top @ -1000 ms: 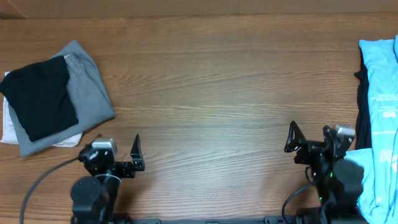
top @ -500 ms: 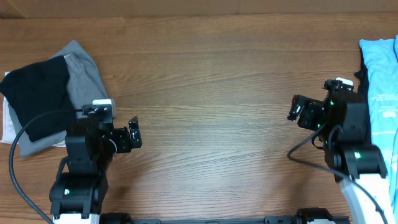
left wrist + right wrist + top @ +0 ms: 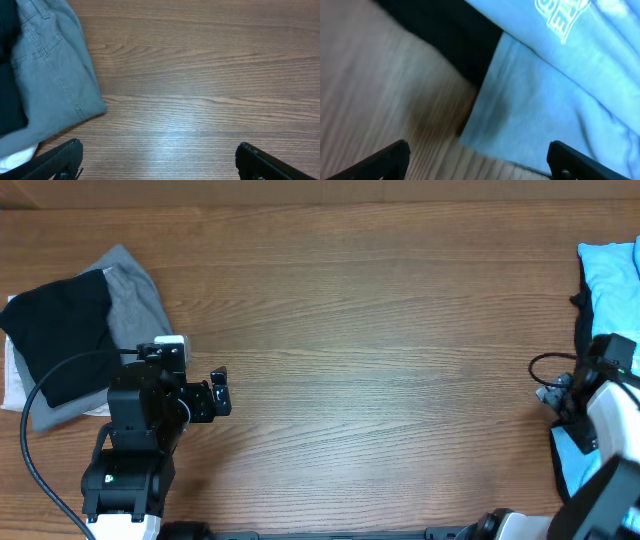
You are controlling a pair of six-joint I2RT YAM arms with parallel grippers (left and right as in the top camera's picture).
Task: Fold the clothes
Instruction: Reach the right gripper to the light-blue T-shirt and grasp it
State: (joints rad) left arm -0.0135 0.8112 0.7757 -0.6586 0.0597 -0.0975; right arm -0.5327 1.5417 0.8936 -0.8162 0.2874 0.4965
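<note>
Clothes are lying in two groups on the wooden counter, five pieces in all. At the far left, three are sitting stacked: a black garment on top, a grey garment under it, and a white garment peeking out at the left edge. Just right of that stack the left gripper is hovering over bare wood, its jaws standing wide apart and holding nothing. At the right edge the sky-blue T-shirt with white lettering is lying over a second black garment. The right gripper is hanging over the shirt's left edge, jaws spread wide and empty. Since half a second ago the right arm has been swinging right, off open wood to the shirt, while the left arm is staying almost where it was. A black cable is looping over the left stack's near edge, and the right arm is hiding the shirt's near part from overhead.
</note>
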